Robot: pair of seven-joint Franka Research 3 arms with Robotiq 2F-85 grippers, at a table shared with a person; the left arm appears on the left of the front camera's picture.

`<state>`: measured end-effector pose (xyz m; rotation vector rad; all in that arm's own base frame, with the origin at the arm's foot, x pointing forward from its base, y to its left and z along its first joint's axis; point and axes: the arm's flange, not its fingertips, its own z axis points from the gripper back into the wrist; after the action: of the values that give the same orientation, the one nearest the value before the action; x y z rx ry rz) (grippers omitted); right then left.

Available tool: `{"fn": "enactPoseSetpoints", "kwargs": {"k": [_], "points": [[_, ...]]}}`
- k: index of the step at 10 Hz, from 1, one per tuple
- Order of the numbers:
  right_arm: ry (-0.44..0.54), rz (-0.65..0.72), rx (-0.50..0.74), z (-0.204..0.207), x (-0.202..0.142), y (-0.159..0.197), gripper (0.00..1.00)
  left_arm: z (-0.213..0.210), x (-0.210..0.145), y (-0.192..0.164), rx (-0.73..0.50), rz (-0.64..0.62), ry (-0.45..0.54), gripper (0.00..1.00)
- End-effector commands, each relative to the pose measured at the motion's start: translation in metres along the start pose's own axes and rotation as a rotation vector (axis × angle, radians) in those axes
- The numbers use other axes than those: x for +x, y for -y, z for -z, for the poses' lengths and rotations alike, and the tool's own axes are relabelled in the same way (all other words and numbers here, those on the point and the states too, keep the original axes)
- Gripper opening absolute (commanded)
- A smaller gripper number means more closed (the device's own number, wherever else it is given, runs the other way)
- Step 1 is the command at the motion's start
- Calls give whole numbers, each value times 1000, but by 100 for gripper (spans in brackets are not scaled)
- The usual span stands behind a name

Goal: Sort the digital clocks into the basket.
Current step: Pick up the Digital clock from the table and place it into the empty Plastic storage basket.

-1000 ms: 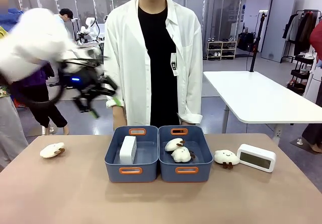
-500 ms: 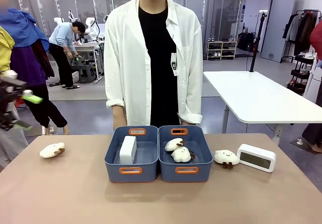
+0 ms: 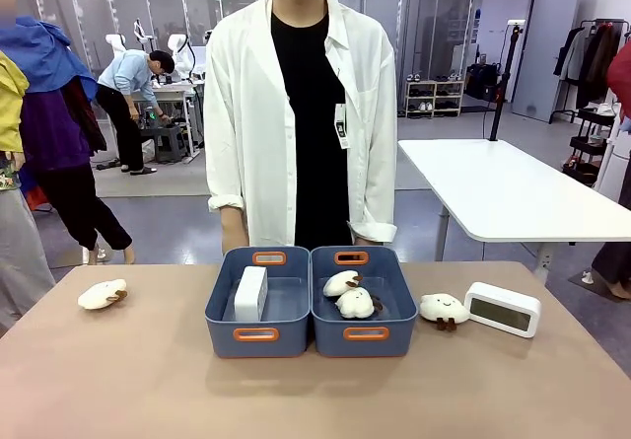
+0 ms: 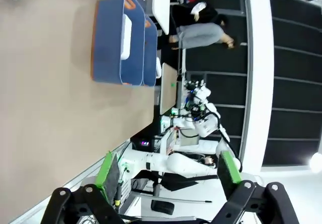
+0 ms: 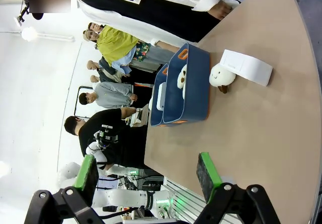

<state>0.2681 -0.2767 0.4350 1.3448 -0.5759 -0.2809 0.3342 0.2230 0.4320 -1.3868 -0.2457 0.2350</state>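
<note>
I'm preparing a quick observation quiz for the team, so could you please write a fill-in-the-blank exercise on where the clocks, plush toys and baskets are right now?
1. The left basket holds one digital clock, and the right basket holds ____ plush toys.
2. The second digital clock lies on the table, outside both baskets, on the robot's ____ side.
3. The left gripper and the right gripper both stand ____, holding nothing.
Missing words: two; right; open.

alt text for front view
On a tan table, the left blue-grey bin holds a white clock, the right bin two plush toys. A second clock and another plush lie to their right; a person stands behind.
</note>
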Motion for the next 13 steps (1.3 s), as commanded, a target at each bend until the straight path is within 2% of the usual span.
{"fn": "enactPoseSetpoints", "kwargs": {"k": [1,2,3,13], "points": [[-1,-23,6,-1,-1,-2,100,-9,22,2,-52,-18,15,100],[-1,-23,6,-1,-1,-2,100,0,43,-2,-53,-83,27,100],[-1,-23,6,-1,-1,-2,100,-7,6,-8,-22,-18,21,100],[0,0,0,0,0,0,100,-7,6,-8,-22,-18,21,100]]}}
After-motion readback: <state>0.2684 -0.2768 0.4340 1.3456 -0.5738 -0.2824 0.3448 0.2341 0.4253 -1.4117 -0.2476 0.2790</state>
